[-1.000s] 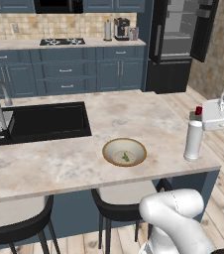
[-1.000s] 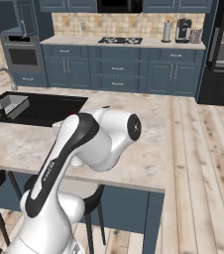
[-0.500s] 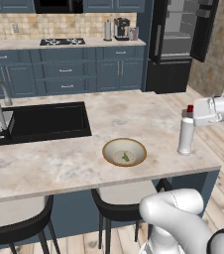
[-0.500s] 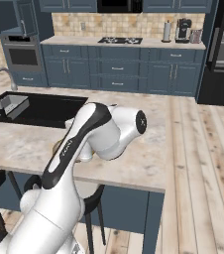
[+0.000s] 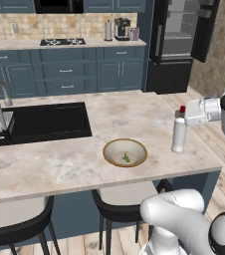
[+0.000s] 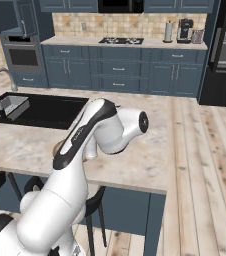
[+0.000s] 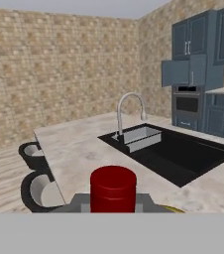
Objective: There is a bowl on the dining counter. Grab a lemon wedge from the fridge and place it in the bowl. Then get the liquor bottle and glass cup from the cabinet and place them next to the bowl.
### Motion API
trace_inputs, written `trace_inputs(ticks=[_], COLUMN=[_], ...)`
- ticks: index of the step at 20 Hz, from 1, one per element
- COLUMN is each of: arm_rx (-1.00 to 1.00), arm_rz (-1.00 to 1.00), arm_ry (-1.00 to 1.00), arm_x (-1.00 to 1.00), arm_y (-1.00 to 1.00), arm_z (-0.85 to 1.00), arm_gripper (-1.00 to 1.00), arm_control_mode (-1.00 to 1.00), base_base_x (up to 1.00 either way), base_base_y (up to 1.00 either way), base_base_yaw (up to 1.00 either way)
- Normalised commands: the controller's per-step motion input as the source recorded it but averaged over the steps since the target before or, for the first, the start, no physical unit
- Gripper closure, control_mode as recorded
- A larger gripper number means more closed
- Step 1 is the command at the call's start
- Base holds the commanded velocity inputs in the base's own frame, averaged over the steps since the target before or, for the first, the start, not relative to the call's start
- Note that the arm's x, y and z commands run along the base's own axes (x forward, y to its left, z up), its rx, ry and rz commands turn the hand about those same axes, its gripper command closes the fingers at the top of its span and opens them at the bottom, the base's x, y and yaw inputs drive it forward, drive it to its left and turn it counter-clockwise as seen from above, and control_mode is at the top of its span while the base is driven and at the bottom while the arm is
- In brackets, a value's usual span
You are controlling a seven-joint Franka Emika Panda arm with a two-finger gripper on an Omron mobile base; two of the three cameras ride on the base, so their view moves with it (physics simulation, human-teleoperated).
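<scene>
Bottle held upright at the right end of the counter, to the right of the bowl.

The gripper (image 5: pixel 186 113) was clamped on the neck of the bottle (image 5: pixel 178 134), just under its red cap (image 5: pixel 182 108); the cap also stood between the finger tips in the hand view (image 7: pixel 113 189). The bottle stood upright with its base at or just above the counter (image 5: pixel 59 164); contact could not be confirmed. The bowl (image 5: pixel 125 152) sat on the counter near its front edge, apart from the bottle, with a small green piece inside. The sink (image 5: pixel 40 121) lay to the far left. The fridge (image 5: pixel 176 42) stood open at the far right.
</scene>
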Motion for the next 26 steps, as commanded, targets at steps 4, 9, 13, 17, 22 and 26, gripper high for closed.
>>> trace_inputs(ticks=[4, 9, 13, 17, 22, 26], arm_rx=[0.00, 0.00, 0.00, 0.00, 0.00, 0.00], arm_rz=[0.00, 0.00, 0.00, 0.00, 0.00, 0.00], arm_ry=[0.00, 0.00, 0.00, 0.00, 0.00, 0.00], arm_x=[0.24, 0.14, 0.15, 0.21, 0.21, 0.19], arm_y=[0.00, 0.00, 0.00, 0.00, 0.00, 0.00], arm_z=[-0.28, -0.30, -0.19, -0.14, -0.16, -0.17], arm_gripper=[1.00, 1.00, 1.00, 1.00, 1.00, 1.00], arm_control_mode=[-1.00, -1.00, -1.00, -1.00, -1.00, -1.00], base_base_x=[0.00, 0.00, 0.00, 0.00, 0.00, 0.00], base_base_y=[0.00, 0.00, 0.00, 0.00, 0.00, 0.00], base_base_yaw=[0.00, 0.00, 0.00, 0.00, 0.00, 0.00])
